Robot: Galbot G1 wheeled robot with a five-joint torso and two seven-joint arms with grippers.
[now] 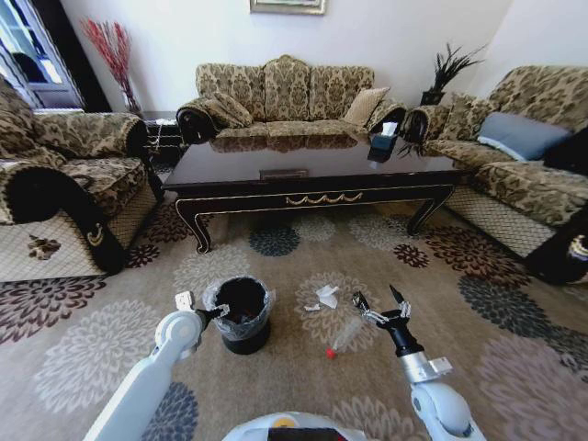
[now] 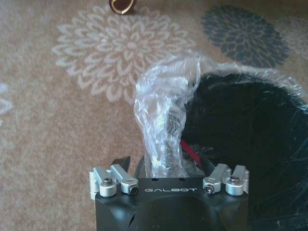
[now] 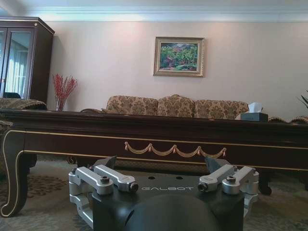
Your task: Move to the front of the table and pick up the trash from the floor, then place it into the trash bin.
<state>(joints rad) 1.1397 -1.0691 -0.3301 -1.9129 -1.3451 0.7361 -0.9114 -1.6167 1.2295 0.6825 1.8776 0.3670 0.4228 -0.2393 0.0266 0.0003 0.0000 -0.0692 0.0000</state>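
The trash bin (image 1: 243, 317), black with a clear liner, stands on the carpet in front of the dark table (image 1: 312, 175). My left gripper (image 1: 219, 312) is at the bin's near-left rim, open, and a bunched fold of the liner (image 2: 163, 120) rises between its fingers. The bin's dark inside (image 2: 245, 139) lies just beyond. The trash lies to the right of the bin: crumpled white paper (image 1: 326, 296), a clear plastic piece (image 1: 346, 331) and a small red bit (image 1: 330, 353). My right gripper (image 1: 377, 299) hovers open just right of the trash, facing the table's front apron (image 3: 173, 144).
Patterned sofas stand left (image 1: 55, 184), behind (image 1: 285, 96) and right (image 1: 524, 156) of the table. A dark tissue box (image 1: 384, 142) sits on the tabletop's right end. Open carpet spreads around the bin and both arms.
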